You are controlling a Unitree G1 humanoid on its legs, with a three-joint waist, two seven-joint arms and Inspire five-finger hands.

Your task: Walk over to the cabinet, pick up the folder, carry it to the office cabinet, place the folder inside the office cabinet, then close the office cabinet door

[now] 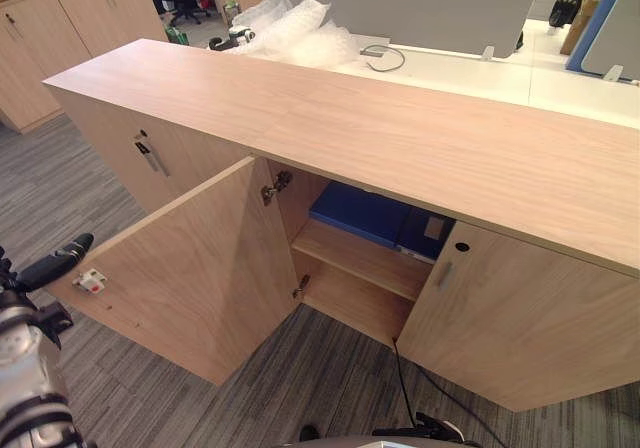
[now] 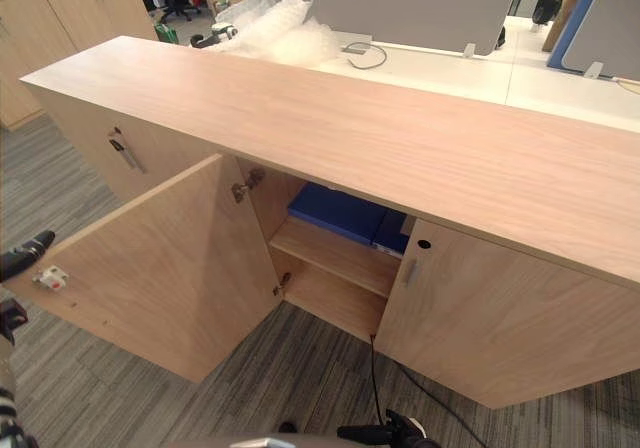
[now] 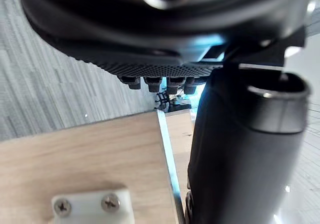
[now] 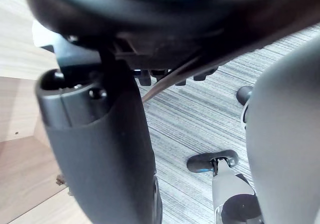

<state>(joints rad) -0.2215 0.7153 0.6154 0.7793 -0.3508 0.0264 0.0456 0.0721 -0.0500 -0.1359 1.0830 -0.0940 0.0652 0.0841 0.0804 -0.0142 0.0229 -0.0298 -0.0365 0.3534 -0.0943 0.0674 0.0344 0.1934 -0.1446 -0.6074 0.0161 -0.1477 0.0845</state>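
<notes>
On the upper shelf inside the cabinet lies the folder. It is blue and flat, one end tucked behind the right closed door, and it is well apart from both hands.

The open door swings out toward the robot's left. The left hand hangs at its free edge. The fingers are relaxed and grasp nothing, and the thumb stands just beside the door's edge; I cannot tell whether it touches the wood. A white catch is fixed with two screws to the inside of the door, close to that hand.

The right hand is low over the carpet, loose and empty, near the foot of the cabinet.

The near cabinet has three doors — one open and two shut, one on either side of the opening. Each shut door has one handle, the left and the right. Two hinges carry the open door, an upper and a lower. Nothing stands between the open door and its frame.

Behind the cabinet is a white desk with a heap of bubble wrap, and a grey screen rises past it.
</notes>
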